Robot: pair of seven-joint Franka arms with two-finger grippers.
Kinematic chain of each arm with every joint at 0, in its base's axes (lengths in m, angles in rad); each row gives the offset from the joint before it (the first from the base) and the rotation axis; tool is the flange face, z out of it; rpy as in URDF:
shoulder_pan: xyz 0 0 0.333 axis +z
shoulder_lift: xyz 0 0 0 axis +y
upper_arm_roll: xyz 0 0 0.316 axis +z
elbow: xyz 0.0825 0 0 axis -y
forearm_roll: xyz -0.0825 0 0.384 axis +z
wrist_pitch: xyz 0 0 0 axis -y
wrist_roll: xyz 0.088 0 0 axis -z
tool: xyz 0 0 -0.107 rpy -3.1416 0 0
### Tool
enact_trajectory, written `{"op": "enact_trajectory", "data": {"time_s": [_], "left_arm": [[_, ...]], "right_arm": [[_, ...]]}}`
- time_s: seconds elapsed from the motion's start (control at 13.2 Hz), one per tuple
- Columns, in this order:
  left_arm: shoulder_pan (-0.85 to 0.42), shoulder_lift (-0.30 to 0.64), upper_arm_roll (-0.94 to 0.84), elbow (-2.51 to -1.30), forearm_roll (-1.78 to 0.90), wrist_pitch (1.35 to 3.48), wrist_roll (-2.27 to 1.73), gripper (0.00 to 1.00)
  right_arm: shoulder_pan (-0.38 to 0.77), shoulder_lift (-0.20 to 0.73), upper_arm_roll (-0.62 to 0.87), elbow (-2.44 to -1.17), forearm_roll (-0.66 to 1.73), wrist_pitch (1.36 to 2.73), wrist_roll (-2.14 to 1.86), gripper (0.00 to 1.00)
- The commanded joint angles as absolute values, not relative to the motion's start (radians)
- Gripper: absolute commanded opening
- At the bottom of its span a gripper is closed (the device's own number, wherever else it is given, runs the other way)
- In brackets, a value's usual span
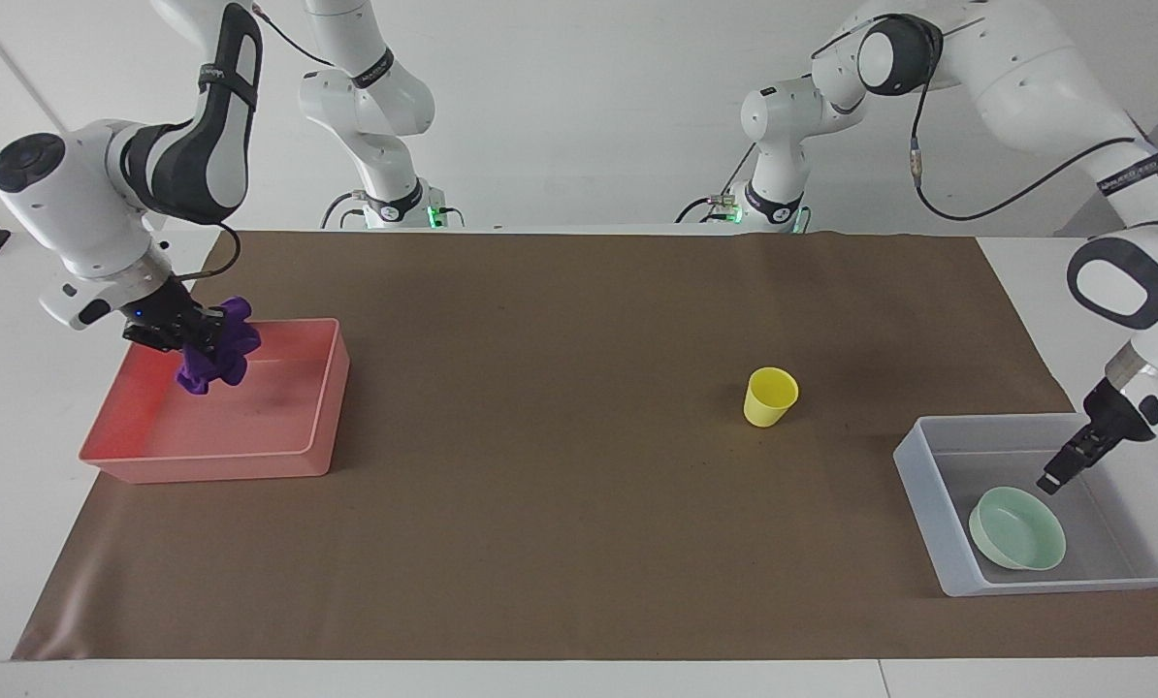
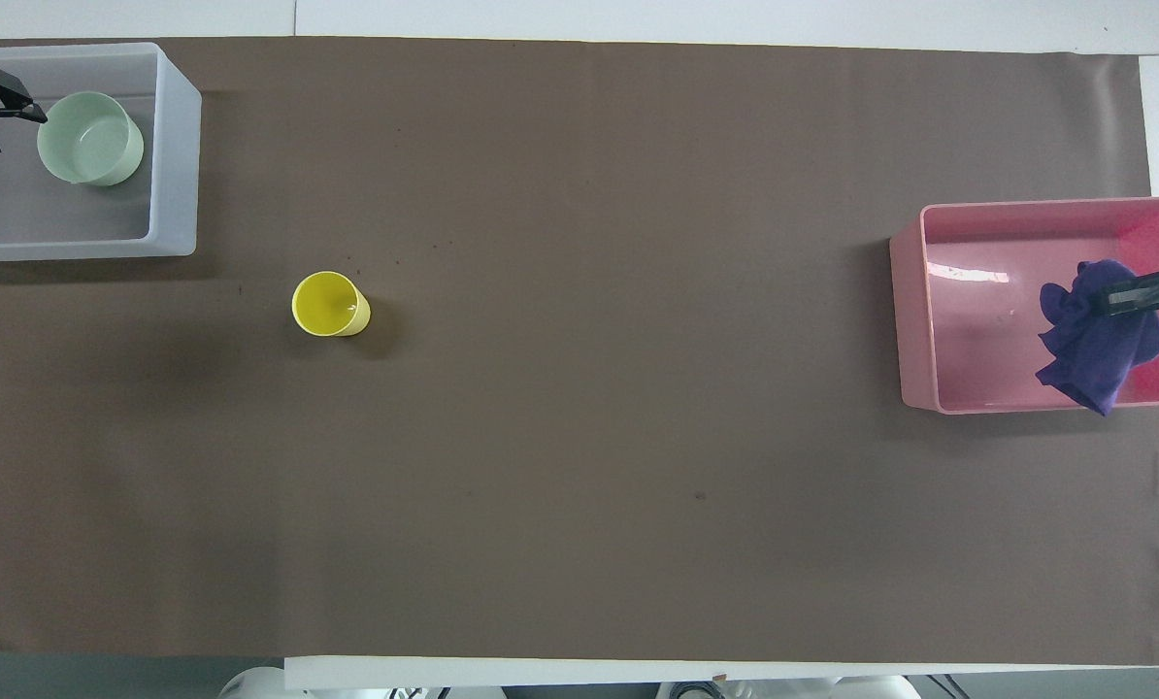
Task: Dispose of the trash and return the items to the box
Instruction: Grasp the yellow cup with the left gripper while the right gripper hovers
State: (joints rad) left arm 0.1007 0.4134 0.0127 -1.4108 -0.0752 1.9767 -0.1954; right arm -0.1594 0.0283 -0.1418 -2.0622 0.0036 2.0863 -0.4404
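Note:
The purple trash wad (image 1: 212,357) hangs from my right gripper (image 1: 183,333), which is shut on it and holds it over the pink tray (image 1: 210,458); it also shows in the overhead view (image 2: 1096,342) under the right gripper (image 2: 1136,296). The mint-green bowl (image 1: 1017,528) lies inside the translucent box (image 1: 920,485), free of any gripper. My left gripper (image 1: 1054,477) is open and raised over the box, just beside the bowl (image 2: 89,139). The yellow cup (image 1: 770,396) stands upright on the brown mat, nearer to the robots than the box (image 2: 177,175).
The pink tray (image 2: 914,330) sits at the right arm's end of the table, the box at the left arm's end. A brown mat (image 1: 560,504) covers the table between them, with only the yellow cup (image 2: 327,304) on it.

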Motion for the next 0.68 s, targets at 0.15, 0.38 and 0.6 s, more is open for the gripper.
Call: {"op": "enact_trajectory", "data": {"time_s": [0.15, 0.38, 0.6], "left_arm": [[-0.139, 0.086, 0.023, -1.826, -0.006, 1.886, -0.265, 1.00], [-0.236, -0.037, 0.018, -2.167, -0.006, 2.205, -0.330, 1.00], [-0.311, -0.035, 0.018, -2.229, -0.006, 2.259, -0.382, 1.00]], "right_arm": [[-0.169, 0.052, -0.129, -2.143, -0.006, 2.218, -0.449, 0.03], [-0.170, 0.067, -0.129, -2.155, -0.006, 2.238, -0.449, 0.18], [-0.170, 0.071, -0.129, -2.146, -0.006, 2.229, -0.443, 0.96]]}}
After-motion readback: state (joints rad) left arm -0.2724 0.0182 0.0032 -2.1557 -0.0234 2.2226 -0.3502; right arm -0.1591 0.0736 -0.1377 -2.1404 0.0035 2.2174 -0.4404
